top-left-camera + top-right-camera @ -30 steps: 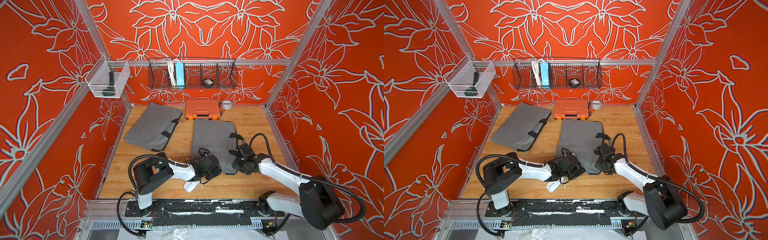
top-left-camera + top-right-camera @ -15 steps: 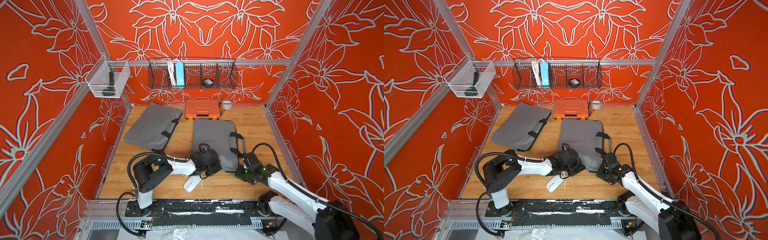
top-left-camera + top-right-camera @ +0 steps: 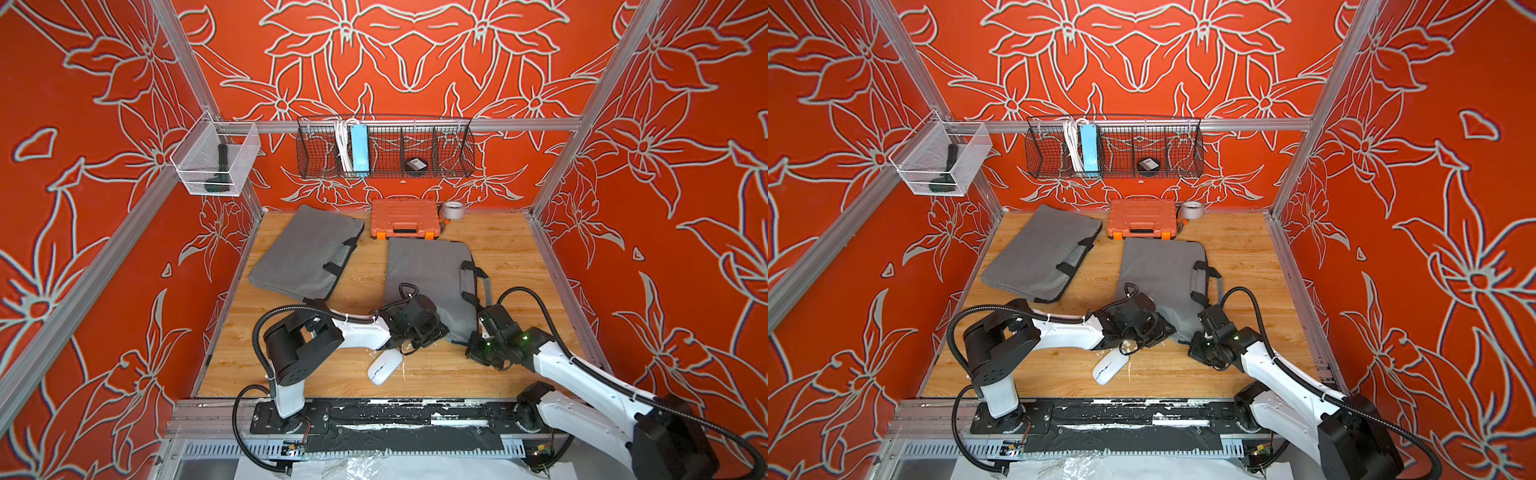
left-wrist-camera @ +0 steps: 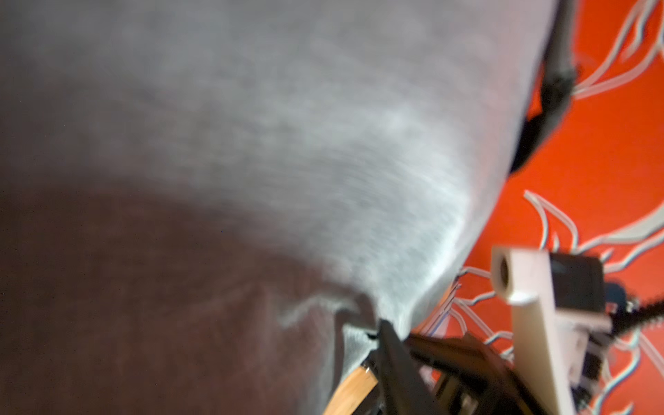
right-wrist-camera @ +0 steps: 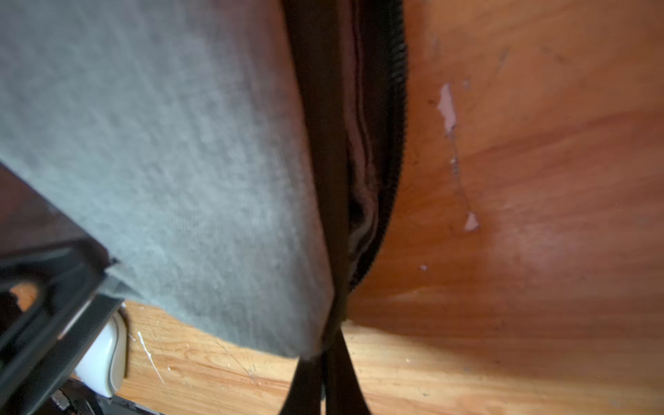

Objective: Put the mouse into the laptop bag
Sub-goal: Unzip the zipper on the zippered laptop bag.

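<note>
Though the zip (image 5: 359,143) gaped along the side of the bag (image 3: 428,274) and showed pale lining, the mouse (image 3: 384,365) lay outside it on the table (image 3: 291,365). It sat just off the bag's near edge, beside the left gripper (image 3: 432,332). That gripper hung low over the bag's near corner. From where I stood its wrist hid the jaws, and its own camera gave only blurred grey cloth and one dark finger (image 4: 395,363), so I could not tell how wide it stood or whether it held anything. The right gripper (image 5: 328,345) was closed tight, its two fingers meeting at the near end of the zip. Whether they pinched the pull I could not tell. A second bag (image 3: 307,253) lay flat farther back on the left, its near edge close to the left arm in my view. An orange case (image 3: 405,218) sat just behind the first bag.
</note>
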Robot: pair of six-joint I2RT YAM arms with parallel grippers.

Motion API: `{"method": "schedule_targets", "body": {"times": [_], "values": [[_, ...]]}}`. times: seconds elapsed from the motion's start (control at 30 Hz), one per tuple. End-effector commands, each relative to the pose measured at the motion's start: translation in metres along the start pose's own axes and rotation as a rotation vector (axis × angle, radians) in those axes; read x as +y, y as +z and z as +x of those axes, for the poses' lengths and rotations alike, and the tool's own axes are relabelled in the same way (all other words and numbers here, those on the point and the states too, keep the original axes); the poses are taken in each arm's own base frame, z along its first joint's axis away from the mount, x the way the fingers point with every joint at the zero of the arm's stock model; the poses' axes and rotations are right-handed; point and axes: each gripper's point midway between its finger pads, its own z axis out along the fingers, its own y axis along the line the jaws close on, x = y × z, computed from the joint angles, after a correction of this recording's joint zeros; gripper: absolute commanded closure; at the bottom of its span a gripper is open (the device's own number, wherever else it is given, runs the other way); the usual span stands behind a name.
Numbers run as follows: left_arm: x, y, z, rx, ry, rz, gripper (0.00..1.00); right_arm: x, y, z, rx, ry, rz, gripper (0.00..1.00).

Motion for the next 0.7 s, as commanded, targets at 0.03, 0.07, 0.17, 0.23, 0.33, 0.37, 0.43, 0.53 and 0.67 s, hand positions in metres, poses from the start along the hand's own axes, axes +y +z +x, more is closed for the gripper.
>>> {"method": "schedule_targets", "body": {"times": [0.03, 0.07, 0.17, 0.23, 0.33, 0.37, 0.43, 0.53, 0.67], "values": [[-0.011, -0.034, -0.035, -0.162, 0.055, 0.079, 0.41, 0.014, -0.005, -0.014, -0.036, 0.039, -0.006, 1.00], [-0.007, -0.040, -0.035, -0.175, 0.066, 0.066, 0.38, 0.020, -0.005, -0.015, -0.030, 0.035, -0.022, 1.00], [0.018, -0.061, -0.042, -0.234, 0.087, -0.017, 0.30, 0.033, 0.000, -0.013, 0.022, 0.012, -0.042, 1.00], [0.046, -0.074, -0.051, -0.284, 0.065, -0.080, 0.25, 0.037, 0.004, -0.012, 0.039, -0.005, -0.040, 1.00], [0.076, -0.087, -0.069, -0.333, 0.029, -0.126, 0.22, 0.043, 0.006, -0.014, 0.029, -0.030, -0.069, 1.00], [0.083, -0.088, -0.073, -0.335, 0.023, -0.143, 0.22, 0.044, 0.006, -0.014, 0.024, -0.034, -0.074, 1.00], [0.094, -0.087, -0.079, -0.328, 0.016, -0.168, 0.26, 0.048, 0.005, -0.015, 0.015, -0.048, -0.081, 1.00], [0.098, -0.081, -0.082, -0.317, 0.023, -0.181, 0.47, 0.050, 0.007, -0.011, 0.033, -0.072, -0.073, 1.00], [0.100, -0.077, -0.083, -0.318, 0.017, -0.188, 0.84, 0.042, 0.012, -0.008, 0.046, -0.077, -0.040, 1.00]]}}
